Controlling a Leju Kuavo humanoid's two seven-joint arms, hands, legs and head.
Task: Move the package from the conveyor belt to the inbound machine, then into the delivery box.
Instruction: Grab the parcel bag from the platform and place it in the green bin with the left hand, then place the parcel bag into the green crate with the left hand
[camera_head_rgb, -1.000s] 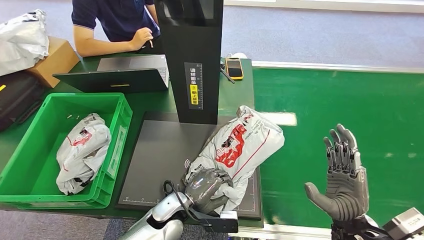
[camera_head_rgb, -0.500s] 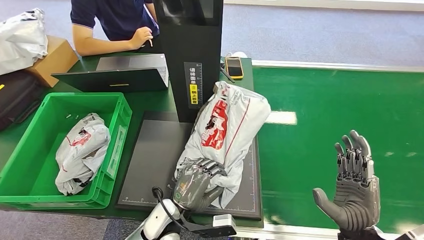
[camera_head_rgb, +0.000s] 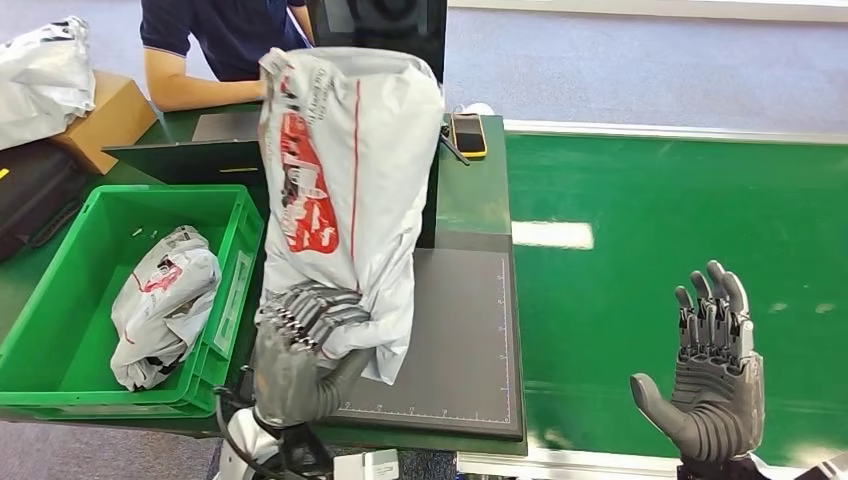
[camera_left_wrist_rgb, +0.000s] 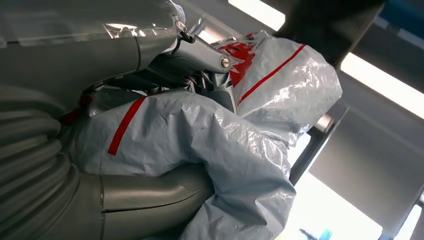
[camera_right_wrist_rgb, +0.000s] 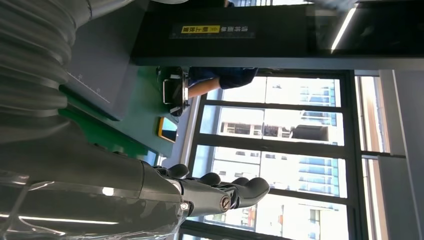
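Package (camera_head_rgb: 345, 190) lifted upright since earlier; left hand (camera_head_rgb: 300, 350) grips it; wrist view shows thumb (camera_left_wrist_rgb: 150, 192) underneath.

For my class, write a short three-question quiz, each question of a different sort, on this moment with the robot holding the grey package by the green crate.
1. True or false: the left hand grips the grey package by its lower end, lifted off the black scanner platform.
2. What lies in the green crate? A) a phone B) another grey package C) a laptop
3. Fill in: the right hand hovers over the green ____, its fingers spread, holding nothing.

Key: 1 true; 2 B; 3 conveyor belt.
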